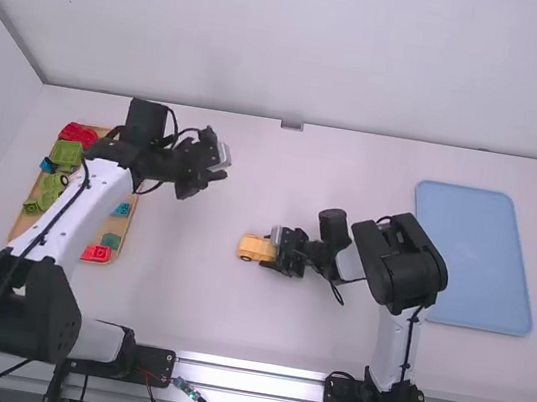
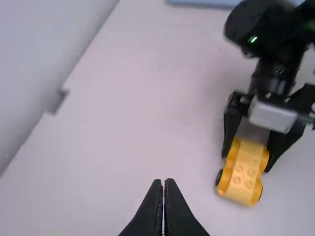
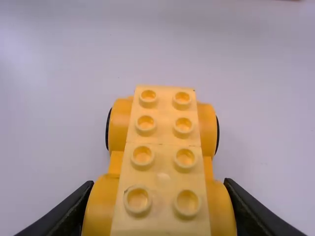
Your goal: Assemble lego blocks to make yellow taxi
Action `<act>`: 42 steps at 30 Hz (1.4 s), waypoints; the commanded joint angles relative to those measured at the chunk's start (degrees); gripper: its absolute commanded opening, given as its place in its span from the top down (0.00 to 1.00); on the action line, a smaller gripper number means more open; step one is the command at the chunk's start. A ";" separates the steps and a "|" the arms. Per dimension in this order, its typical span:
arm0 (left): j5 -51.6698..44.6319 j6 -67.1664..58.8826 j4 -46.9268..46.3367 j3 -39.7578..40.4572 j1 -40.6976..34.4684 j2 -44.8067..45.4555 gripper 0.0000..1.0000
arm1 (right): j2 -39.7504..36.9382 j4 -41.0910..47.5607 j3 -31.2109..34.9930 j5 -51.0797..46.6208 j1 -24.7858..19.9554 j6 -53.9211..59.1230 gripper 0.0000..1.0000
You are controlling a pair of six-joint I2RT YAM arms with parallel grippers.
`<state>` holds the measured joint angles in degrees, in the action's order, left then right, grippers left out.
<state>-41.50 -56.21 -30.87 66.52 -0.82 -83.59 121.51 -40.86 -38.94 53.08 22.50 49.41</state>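
The yellow taxi body [image 1: 257,249], a wheeled base with light yellow studded bricks, stands on the table near its middle. At its right end my right gripper [image 1: 286,252] grips it. In the right wrist view the fingers of my right gripper [image 3: 160,209] press on both sides of the taxi body [image 3: 165,162]. My left gripper [image 1: 216,160] is held over the table, up and to the left of the taxi; my left gripper [image 2: 165,184] has its fingertips together with nothing between them. The taxi body [image 2: 242,172] also appears beyond it in the left wrist view.
A wooden tray [image 1: 91,235] with red, green and blue blocks lies at the left, partly under the left arm. A light blue tray [image 1: 472,257] lies at the right, beyond the right arm's elbow. A wall runs behind the table.
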 commanded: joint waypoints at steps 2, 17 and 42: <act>12.02 10.14 2.52 -2.45 -0.28 -0.76 0.75 | 0.57 3.47 -2.38 -6.97 0.00 0.14 0.42; 48.61 42.93 11.87 -1.07 6.19 -0.76 0.01 | -10.05 27.03 -7.50 -18.82 -0.81 0.03 0.01; 40.65 46.99 -25.42 40.63 32.94 -37.81 0.01 | -32.43 44.25 -10.23 -39.71 -0.72 -12.72 0.01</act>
<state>2.70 -5.45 -56.12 105.49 32.99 -121.08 90.02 3.77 -48.05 13.69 21.85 37.32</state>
